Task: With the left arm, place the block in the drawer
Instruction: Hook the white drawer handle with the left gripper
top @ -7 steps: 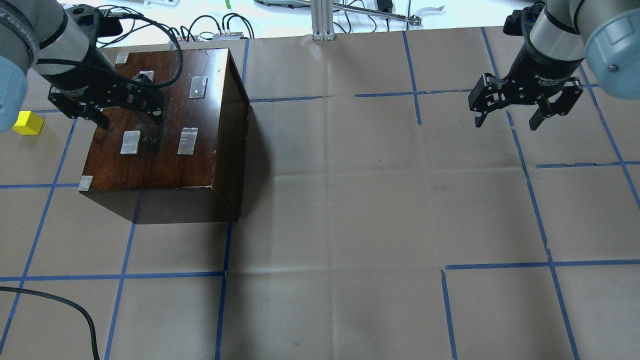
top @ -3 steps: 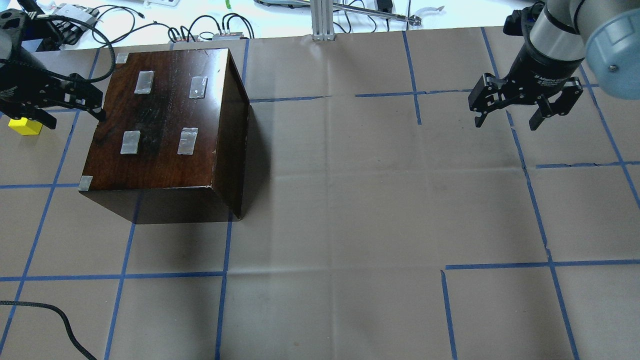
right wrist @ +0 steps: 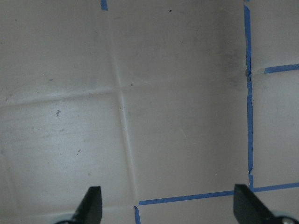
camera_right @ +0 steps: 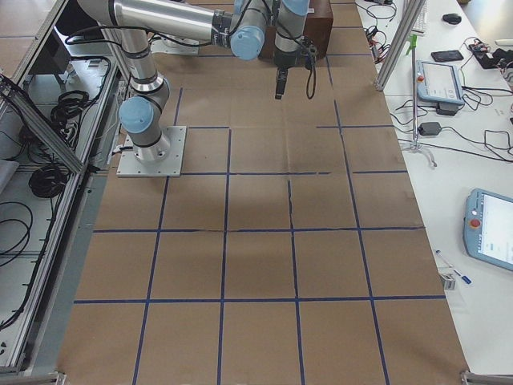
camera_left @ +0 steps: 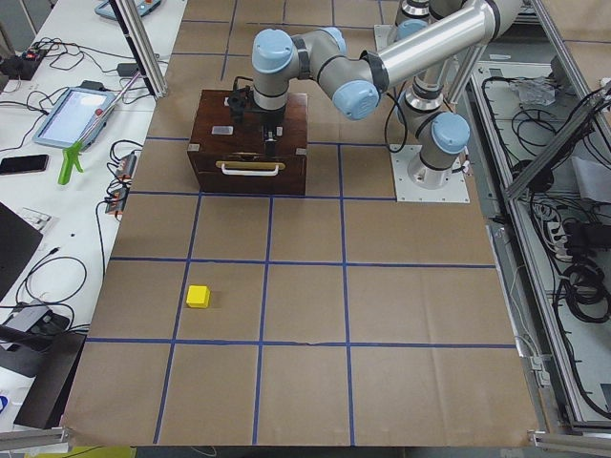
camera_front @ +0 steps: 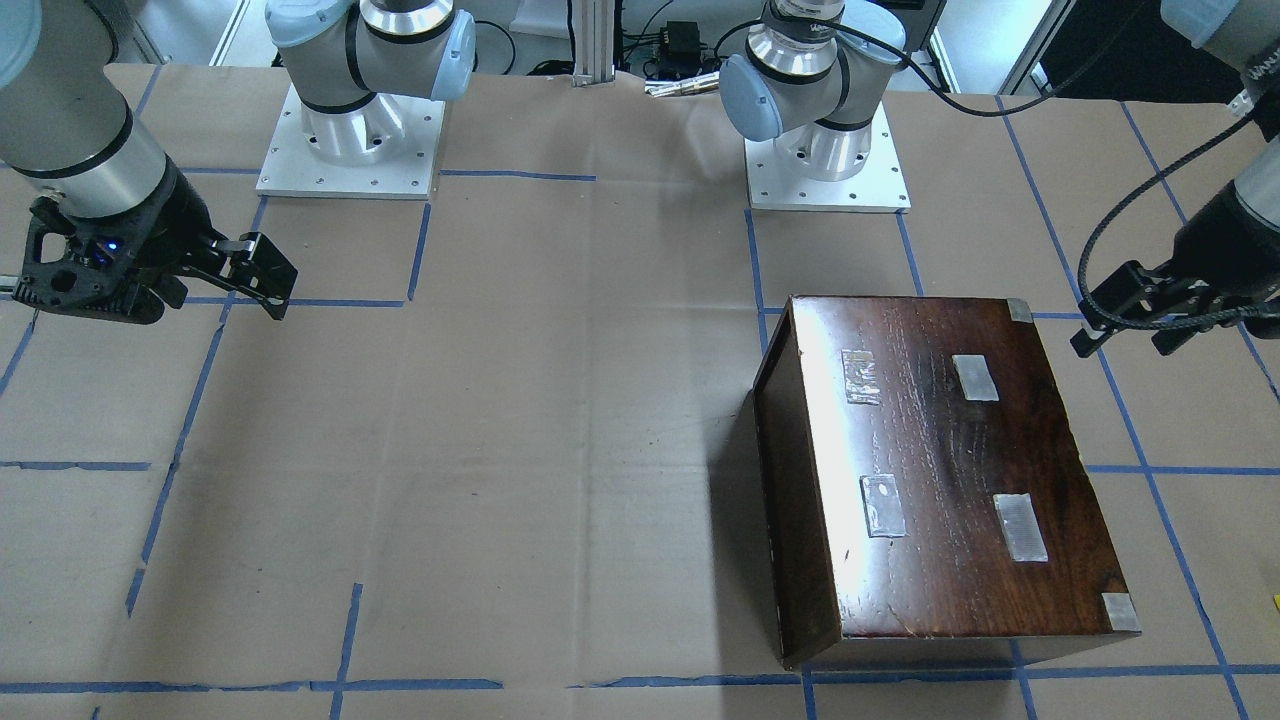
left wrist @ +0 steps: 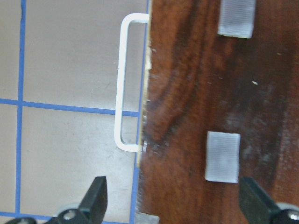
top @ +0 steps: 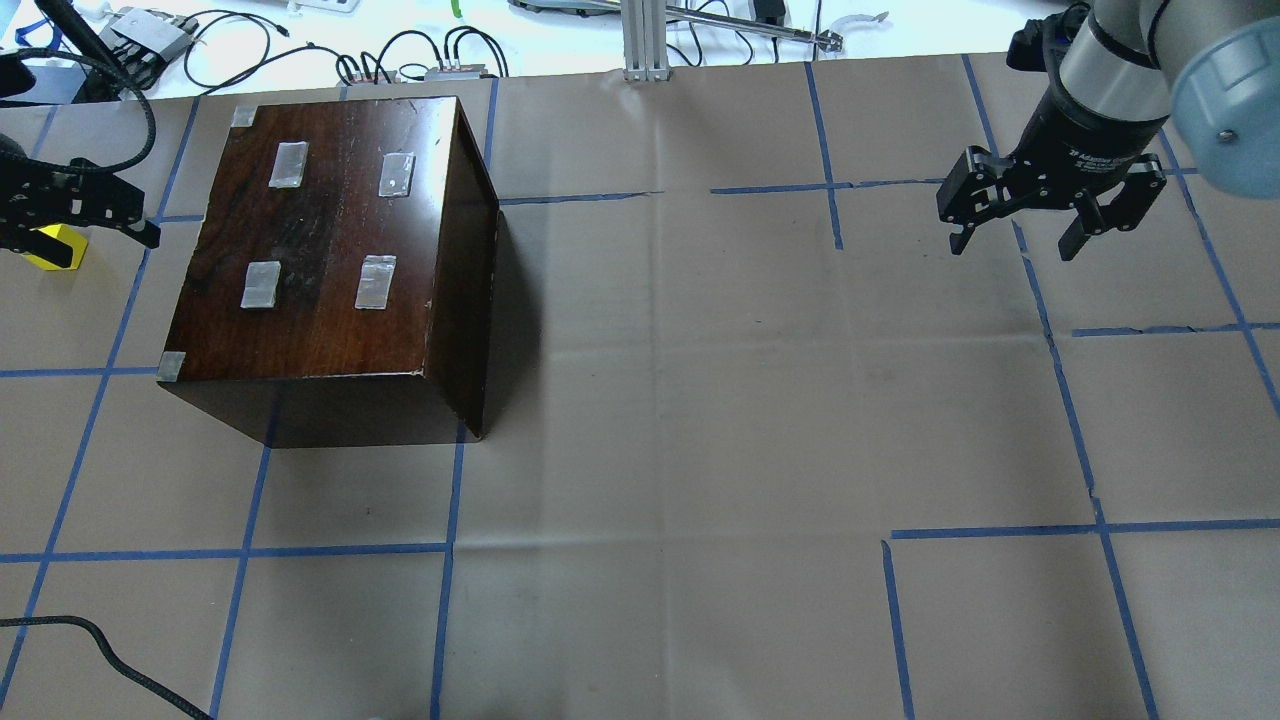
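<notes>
Well, at the far left the small bright yellow block (top: 58,252) sits alone on the blue-taped brown-paper counter (top: 700,400). Next, the black left gripper (left wrist: 172,198) hovers over the front edge of the glossy dark-brown wooden cabinet (top: 320,250), its fingers (left wrist: 96,200) spread wide and holding nothing. Below them the dark-fronted drawer (camera_left: 286,179) looks fully pushed in, its white loop handle (left wrist: 120,84) sticking out; the left-side view shows the block well apart from that front. So the step in hand is probably opening the drawer: come down in front of the cabinet, set the fingers either side of the handle's bar, pinch, and pull straight out along the drawer's run so the cabinet does not skid. Far right, the black right gripper (top: 1014,247) hangs over the counter, fingers spread, empty. White print (top: 1100,157) on its body is too small to read; the grey tape patches (top: 375,282) carry no writing I can see.
</notes>
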You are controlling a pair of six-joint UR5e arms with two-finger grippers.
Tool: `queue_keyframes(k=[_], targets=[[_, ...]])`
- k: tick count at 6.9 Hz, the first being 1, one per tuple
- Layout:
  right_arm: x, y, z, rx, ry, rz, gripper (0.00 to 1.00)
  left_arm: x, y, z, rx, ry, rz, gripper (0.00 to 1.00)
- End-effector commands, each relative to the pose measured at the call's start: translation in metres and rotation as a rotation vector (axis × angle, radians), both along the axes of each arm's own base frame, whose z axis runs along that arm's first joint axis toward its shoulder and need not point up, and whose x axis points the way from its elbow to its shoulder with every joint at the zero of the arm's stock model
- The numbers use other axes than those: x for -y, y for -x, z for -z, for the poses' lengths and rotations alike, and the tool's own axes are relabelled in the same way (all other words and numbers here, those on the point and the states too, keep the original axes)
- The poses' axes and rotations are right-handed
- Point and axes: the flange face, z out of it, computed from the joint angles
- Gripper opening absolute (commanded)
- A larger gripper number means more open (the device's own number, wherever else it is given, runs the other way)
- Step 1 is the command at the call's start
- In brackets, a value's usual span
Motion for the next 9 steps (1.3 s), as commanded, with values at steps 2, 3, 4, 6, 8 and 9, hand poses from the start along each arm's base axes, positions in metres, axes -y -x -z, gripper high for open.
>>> queue_keyframes(k=[2, 3, 4, 6, 8, 9], targets=[[0.000, 0.000, 0.000, 0.000, 0.000, 0.000, 1.00, -0.001, -0.046, 0.021, -0.120, 0.041, -0.011, 0.99], [0.000, 0.000, 0.000, 0.000, 0.000, 0.000, 1.00, 0.001, -0.047, 0.026, -0.126, 0.037, -0.004, 0.99], [0.000, 0.000, 0.000, 0.000, 0.000, 0.000, 1.00, 0.004, -0.050, 0.039, -0.137, 0.023, 0.021, 0.99], [0.000, 0.000, 0.000, 0.000, 0.000, 0.000, 1.00, 0.006, -0.047, 0.066, -0.169, -0.012, 0.045, 0.99], [0.000, 0.000, 0.000, 0.000, 0.000, 0.000, 1.00, 0.016, -0.051, 0.092, -0.185, -0.029, 0.105, 0.99], [0.000, 0.000, 0.000, 0.000, 0.000, 0.000, 1.00, 0.018, -0.053, 0.100, -0.191, -0.038, 0.106, 0.99]])
